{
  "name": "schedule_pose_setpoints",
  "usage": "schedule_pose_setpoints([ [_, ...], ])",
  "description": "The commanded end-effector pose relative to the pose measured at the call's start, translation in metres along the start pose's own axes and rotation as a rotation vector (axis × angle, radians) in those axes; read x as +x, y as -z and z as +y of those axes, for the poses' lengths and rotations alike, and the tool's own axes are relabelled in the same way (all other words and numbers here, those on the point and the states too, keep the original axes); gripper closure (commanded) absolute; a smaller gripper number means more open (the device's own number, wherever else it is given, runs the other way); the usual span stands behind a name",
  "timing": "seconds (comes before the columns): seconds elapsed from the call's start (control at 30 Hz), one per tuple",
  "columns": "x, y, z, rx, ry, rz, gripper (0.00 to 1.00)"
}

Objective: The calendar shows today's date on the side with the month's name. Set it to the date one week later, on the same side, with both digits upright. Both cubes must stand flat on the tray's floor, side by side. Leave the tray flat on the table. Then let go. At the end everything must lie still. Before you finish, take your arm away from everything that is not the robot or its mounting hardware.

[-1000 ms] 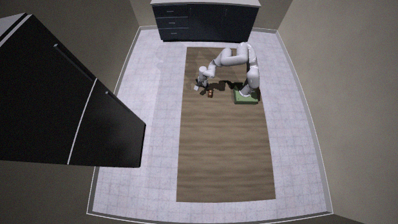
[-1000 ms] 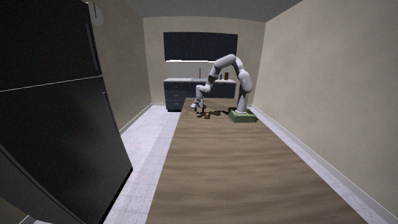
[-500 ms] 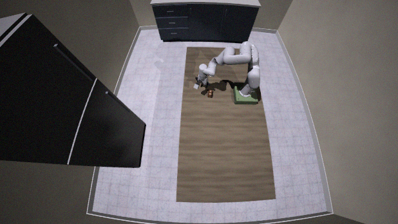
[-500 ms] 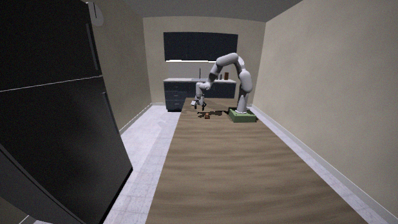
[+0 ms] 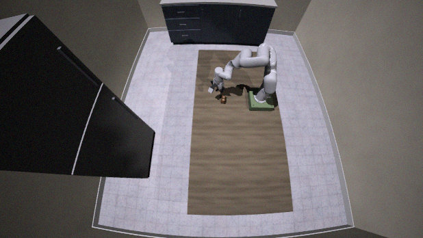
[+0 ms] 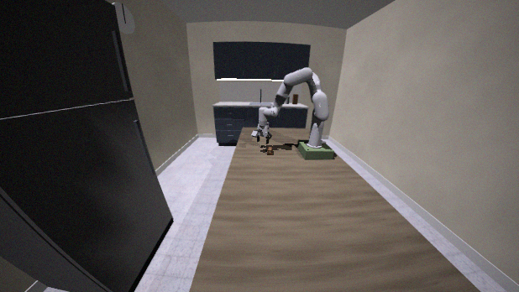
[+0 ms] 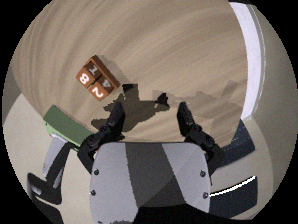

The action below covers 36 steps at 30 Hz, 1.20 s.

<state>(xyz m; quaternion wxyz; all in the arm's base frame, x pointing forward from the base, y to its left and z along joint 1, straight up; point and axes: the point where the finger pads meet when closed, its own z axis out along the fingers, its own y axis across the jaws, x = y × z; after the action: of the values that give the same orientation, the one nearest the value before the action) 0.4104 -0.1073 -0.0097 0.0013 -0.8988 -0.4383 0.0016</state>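
Two fingers (image 5: 218,88) (image 6: 263,140) wide apart, near calendar cubes (image 5: 223,99) (image 6: 269,151) (image 7: 91,85).

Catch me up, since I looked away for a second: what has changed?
The end effector rose slightly and shifted a little toward the dark base cabinets. Nothing was visibly grasped or released. The calendar stayed on the table.
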Motion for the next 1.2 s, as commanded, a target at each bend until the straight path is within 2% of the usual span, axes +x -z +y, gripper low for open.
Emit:
schedule_pose_setpoints([
  [0.0,-0.005,0.001,-0.002,-0.004,-0.043,0.002,0.0],
  [0.13,-0.02,0.001,-0.012,-0.004,-0.059,0.002,0.0],
  [0.33,-0.025,0.001,-0.015,-0.003,-0.094,0.002,0.0],
  [0.47,-0.04,0.001,-0.025,-0.003,-0.133,0.002,0.0],
  [0.73,-0.046,0.001,-0.029,-0.003,-0.151,0.002,0.0],
  [0.93,-0.065,0.001,-0.041,-0.003,-0.208,0.002,0.0],
  [1.17,-0.069,0.001,-0.043,-0.003,-0.226,0.002,0.0],
])
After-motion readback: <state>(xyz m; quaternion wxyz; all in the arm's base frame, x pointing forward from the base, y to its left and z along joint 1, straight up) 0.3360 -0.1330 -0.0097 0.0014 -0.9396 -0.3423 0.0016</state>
